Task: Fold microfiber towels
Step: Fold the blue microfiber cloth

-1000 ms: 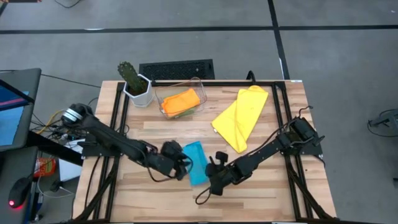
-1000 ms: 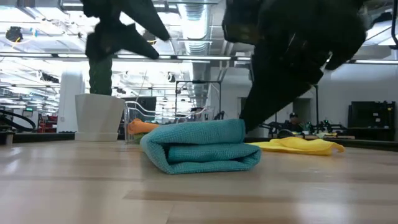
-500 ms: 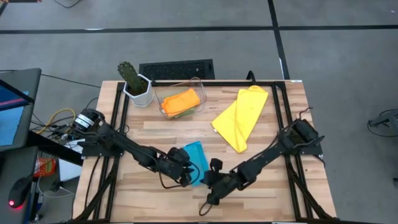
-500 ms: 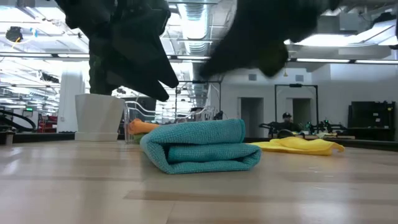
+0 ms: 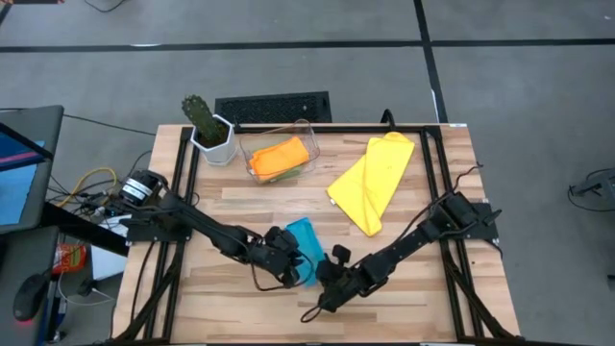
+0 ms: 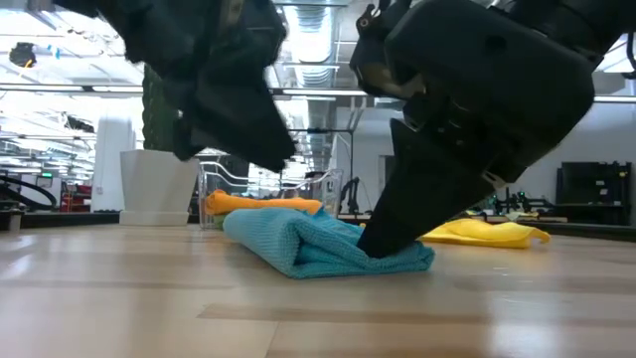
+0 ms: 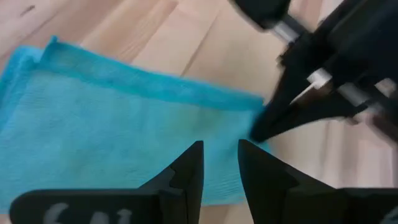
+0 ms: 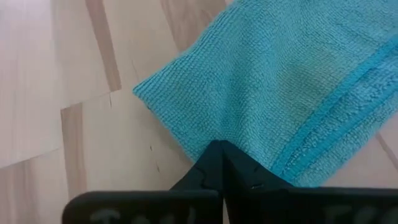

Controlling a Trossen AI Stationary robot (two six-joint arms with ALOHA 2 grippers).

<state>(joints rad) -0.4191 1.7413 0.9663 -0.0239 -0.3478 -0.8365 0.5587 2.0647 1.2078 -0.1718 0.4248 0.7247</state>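
Right gripper (image 8: 221, 155), fingers pressed together, pins the near corner of the blue towel (image 5: 306, 242) to the table (image 5: 413, 288), its tips bearing down on the cloth rather than clasping it. Left gripper (image 7: 219, 163) hovers over the same towel from the 9 o'clock side, fingers a narrow gap apart and holding nothing that can be seen.

The blue towel lies folded near the table's front centre, at about 6 o'clock. The yellow towel (image 5: 373, 181) sprawls well apart at 2 o'clock, and the orange towel (image 5: 279, 157) sits in the bin (image 5: 306, 135) at 12 o'clock beside a potted cactus (image 5: 204, 120).

To do this fold well, the right tips should probably hold the corner flat while the left fingers take only the top layer at the free edge, then carry it across level so the edges meet squarely. A grip too deep would likely drag both layers and bunch the fold.

From above, both wrists cover much of the blue towel, so its lower edge is hidden. From table height, the dark arms block the cloth's top, but the left fingers can be seen clear of the fabric. A green towel may lie under the orange one, but that is unclear.
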